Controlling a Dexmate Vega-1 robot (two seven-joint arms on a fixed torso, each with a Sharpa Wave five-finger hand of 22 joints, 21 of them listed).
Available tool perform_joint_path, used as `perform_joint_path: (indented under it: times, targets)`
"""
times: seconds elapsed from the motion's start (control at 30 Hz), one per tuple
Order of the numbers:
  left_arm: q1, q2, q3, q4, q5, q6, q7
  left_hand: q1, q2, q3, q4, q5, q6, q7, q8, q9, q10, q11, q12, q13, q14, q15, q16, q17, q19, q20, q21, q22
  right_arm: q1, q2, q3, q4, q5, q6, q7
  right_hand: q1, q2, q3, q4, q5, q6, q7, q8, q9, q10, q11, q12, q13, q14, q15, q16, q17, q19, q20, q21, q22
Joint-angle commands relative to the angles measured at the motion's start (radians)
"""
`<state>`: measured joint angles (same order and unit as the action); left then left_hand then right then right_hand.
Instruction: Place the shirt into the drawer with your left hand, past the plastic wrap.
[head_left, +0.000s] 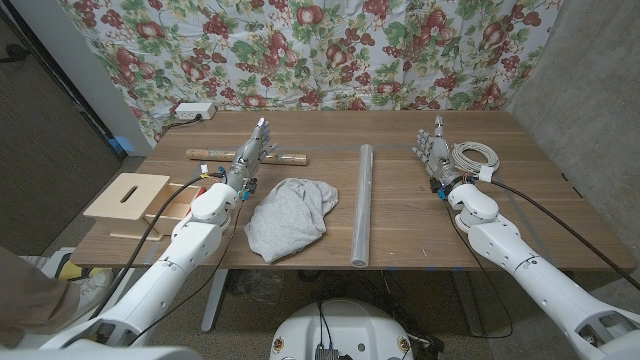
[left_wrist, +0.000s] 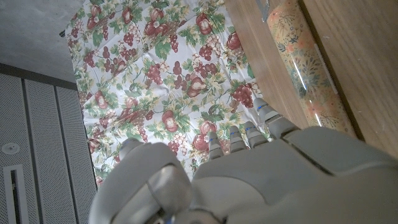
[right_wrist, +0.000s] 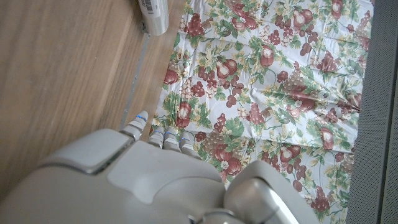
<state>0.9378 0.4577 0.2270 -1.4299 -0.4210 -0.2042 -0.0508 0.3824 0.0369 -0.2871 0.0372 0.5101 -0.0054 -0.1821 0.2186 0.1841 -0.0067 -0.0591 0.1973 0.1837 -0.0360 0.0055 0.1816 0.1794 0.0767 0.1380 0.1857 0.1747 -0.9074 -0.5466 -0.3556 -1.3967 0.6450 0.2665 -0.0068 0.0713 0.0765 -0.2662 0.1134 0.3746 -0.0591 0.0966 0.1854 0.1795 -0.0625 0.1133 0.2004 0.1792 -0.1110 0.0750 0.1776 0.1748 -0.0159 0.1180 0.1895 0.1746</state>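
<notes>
While the grey shirt (head_left: 291, 217) lies crumpled on the wooden table (head_left: 420, 225) between the two arms, neither hand holds anything. The left hand (head_left: 252, 152) stands just beside the shirt on its far-left side, its fingers stretched straight toward the flowered cloth (head_left: 300, 50) that hangs behind the table, close together and open and holding nothing; the left wrist view shows the same straight fingers with the patterned roll (left_wrist: 305, 68) lying alongside them, well in from the table's far edge. The right hand (head_left: 432, 150) waits well apart on the other side, fingers also extended and free, next to a coil of white cable (head_left: 477, 156), which suits a task that names only the left hand. The plastic wrap (head_left: 362, 205), a clear tube, lies lengthwise just to the right of the shirt, so it sits on the side away from the drawer (head_left: 128, 196), the pale wooden box with a slot that stands at the table's left edge. As the things lie, the shirt's way to the drawer appears to run leftward, past the left arm and not over the tube. The grasp seems not yet begun; the soft cloth will likely bunch and trail when lifted.
</notes>
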Motion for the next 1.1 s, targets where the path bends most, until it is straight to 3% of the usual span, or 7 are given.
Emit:
perform_joint_path:
  times: [0.03, 0.47, 1.1]
  targets:
    - [0.003, 0.038, 0.023, -0.038, 0.056, -0.001, 0.04, 0.015, -0.001, 0.001, -0.006, -0.002, 0.011, 0.0, 0.003, 0.002, 0.009, 0.002, 0.007, 0.002, -0.015, -0.002, -0.003, 0.001, -0.01, 0.004, 0.005, 0.005, -0.006, -0.006, 0.004, -0.009, -0.003, -0.004, -0.01, -0.001, 0.005, -0.003, -0.001, 0.001, 0.006, 0.004, 0.007, 0.004, 0.003, 0.007, 0.007, 0.005, -0.008, -0.003, 0.005, 0.004, -0.004, 0.006, 0.001, 0.002]
    - [0.001, 0.074, 0.058, -0.064, 0.099, -0.011, 0.084, 0.021, 0.0, 0.002, -0.009, -0.005, 0.02, 0.001, 0.001, 0.002, 0.01, 0.003, 0.006, 0.002, -0.037, -0.004, -0.006, 0.001, -0.021, 0.003, 0.003, 0.005, 0.01, 0.0, 0.006, 0.025, -0.007, 0.018, 0.002, -0.001, 0.005, -0.002, -0.002, 0.0, 0.007, 0.006, 0.007, 0.004, -0.003, 0.007, 0.005, 0.005, -0.012, -0.003, 0.003, 0.004, -0.008, 0.004, 0.0, 0.002]
    - [0.042, 0.185, 0.092, -0.196, 0.182, 0.065, 0.178, 0.028, 0.002, 0.004, -0.012, -0.009, 0.025, 0.003, -0.003, 0.002, 0.013, 0.004, 0.006, 0.002, -0.05, -0.002, -0.003, 0.001, -0.038, 0.003, 0.001, 0.005, -0.015, -0.012, 0.006, -0.005, -0.023, 0.04, 0.0, 0.0, 0.001, -0.002, -0.004, -0.002, 0.005, 0.004, 0.005, 0.004, -0.009, 0.005, 0.003, 0.005, -0.02, -0.003, 0.001, 0.004, -0.018, -0.006, -0.002, 0.002]
